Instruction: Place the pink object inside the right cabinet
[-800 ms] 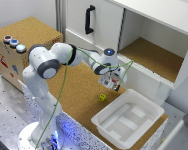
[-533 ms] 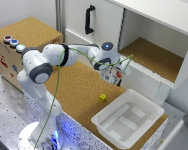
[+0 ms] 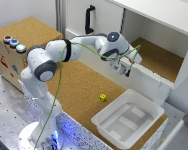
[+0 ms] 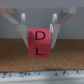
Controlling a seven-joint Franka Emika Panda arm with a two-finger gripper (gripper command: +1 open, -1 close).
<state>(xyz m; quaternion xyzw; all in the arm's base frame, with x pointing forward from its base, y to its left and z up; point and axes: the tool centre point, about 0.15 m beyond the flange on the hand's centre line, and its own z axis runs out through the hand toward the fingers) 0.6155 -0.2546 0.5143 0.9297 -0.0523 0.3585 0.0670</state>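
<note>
Your arm has swung toward the exterior view's right over the last second: where the end effector earlier hung over the cork-topped surface near the small yellow die, it now sits at the front lip of the large white cabinet compartment with the cork-brown floor. The die has not moved, and neither has the white plastic tub beside it.

The small reddish-pink cube is off the surface and travelling with you. In the wrist view it sits squarely between the two fingers, clamped on both sides, its face printed with black letters and turned to the camera. In the exterior view the cube is too small and too hidden by the end effector to pick out, so rely on the wrist view for the grip.

What this shift means: the carry looks nearly done and the placing step is at hand. The wrist view shows a white ledge close below the cube with cork beyond it, which I read as the cabinet's threshold; you appear to be at the edge, not yet well inside. You likely need to reach further in over the brown floor before lowering and letting go, or the cube may land on the sill and tumble back out.
</note>
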